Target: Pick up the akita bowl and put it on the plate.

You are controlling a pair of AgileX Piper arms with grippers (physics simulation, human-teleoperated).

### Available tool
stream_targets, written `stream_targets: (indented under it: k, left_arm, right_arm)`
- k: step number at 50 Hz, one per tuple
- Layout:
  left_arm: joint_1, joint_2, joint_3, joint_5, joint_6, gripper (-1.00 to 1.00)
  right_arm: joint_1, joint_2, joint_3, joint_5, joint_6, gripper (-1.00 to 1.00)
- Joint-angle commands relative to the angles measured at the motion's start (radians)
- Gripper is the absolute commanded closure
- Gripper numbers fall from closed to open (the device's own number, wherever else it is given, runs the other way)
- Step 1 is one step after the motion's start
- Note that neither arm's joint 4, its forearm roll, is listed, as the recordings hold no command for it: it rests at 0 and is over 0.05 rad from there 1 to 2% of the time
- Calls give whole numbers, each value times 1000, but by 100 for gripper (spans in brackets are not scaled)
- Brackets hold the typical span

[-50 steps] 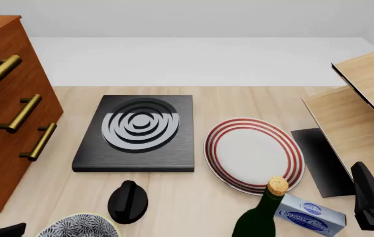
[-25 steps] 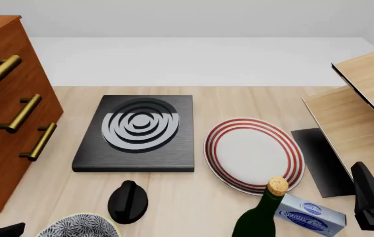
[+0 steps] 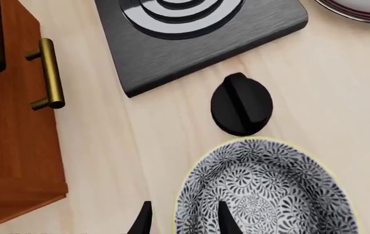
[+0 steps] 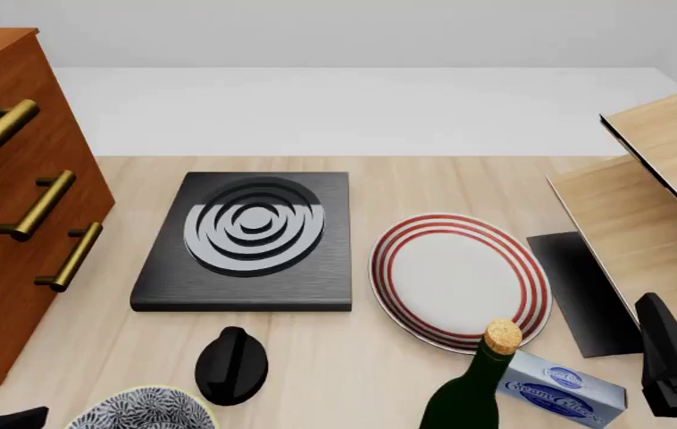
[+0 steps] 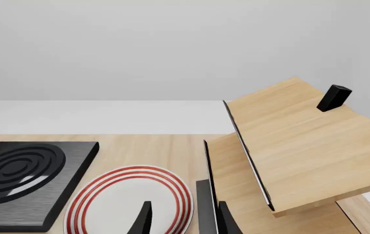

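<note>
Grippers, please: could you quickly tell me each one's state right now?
Left gripper: open, fingers astride the akita bowl rim, not closed on it.
Right gripper: open, holding nothing.

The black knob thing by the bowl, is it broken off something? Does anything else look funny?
The black knob lies loose on the table between the burner and the akita bowl, attached to nothing, which looks odd. No break shows on it. The plate is bare, and nothing is spilled or tipped.
</note>
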Motion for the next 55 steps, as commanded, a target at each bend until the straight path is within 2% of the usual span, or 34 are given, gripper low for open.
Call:
stream_targets:
  k: [1,19,39,55]
  left_arm:
    - [3,65,75,-31,5,-100]
    - [9,222,75,-168,10,-100]
    - [7,255,75,-184,16,-100]
    - [8,412,75,-326,28,-100]
  right_arm:
    - [0,0,0,0,0,-100]
    - [0,0,0,0,0,-100]
    - [0,0,0,0,0,-100]
    - [0,0,0,0,0,-100]
